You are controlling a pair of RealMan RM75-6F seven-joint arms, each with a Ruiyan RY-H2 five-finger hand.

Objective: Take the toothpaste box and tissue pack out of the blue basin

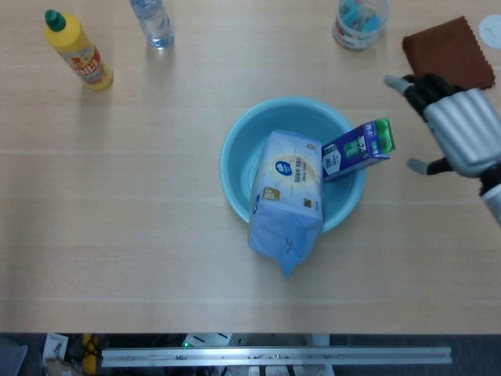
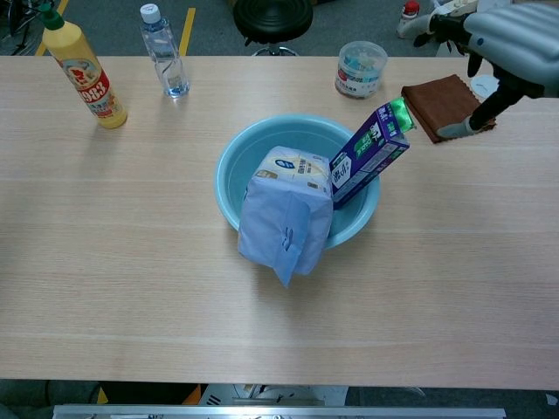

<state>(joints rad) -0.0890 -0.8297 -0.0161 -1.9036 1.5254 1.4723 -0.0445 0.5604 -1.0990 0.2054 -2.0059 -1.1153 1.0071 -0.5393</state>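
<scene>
A blue basin (image 1: pixel 239 168) (image 2: pixel 229 179) stands mid-table. A pale blue tissue pack (image 1: pixel 286 200) (image 2: pixel 286 214) lies in it, tipped over the near rim. A purple toothpaste box (image 1: pixel 357 149) (image 2: pixel 370 154) with a green end leans in the basin and juts over its right rim. My right hand (image 1: pixel 458 129) (image 2: pixel 507 44) hovers to the right of the box, fingers spread and holding nothing, a short gap from the box's green end. My left hand is out of both views.
A yellow bottle (image 1: pixel 78 53) (image 2: pixel 80 74) and a clear water bottle (image 1: pixel 153 22) (image 2: pixel 164 54) stand at the far left. A round clear tub (image 1: pixel 358 23) (image 2: pixel 360 70) and a brown cloth (image 1: pixel 450 55) (image 2: pixel 444 106) lie far right, near my right hand.
</scene>
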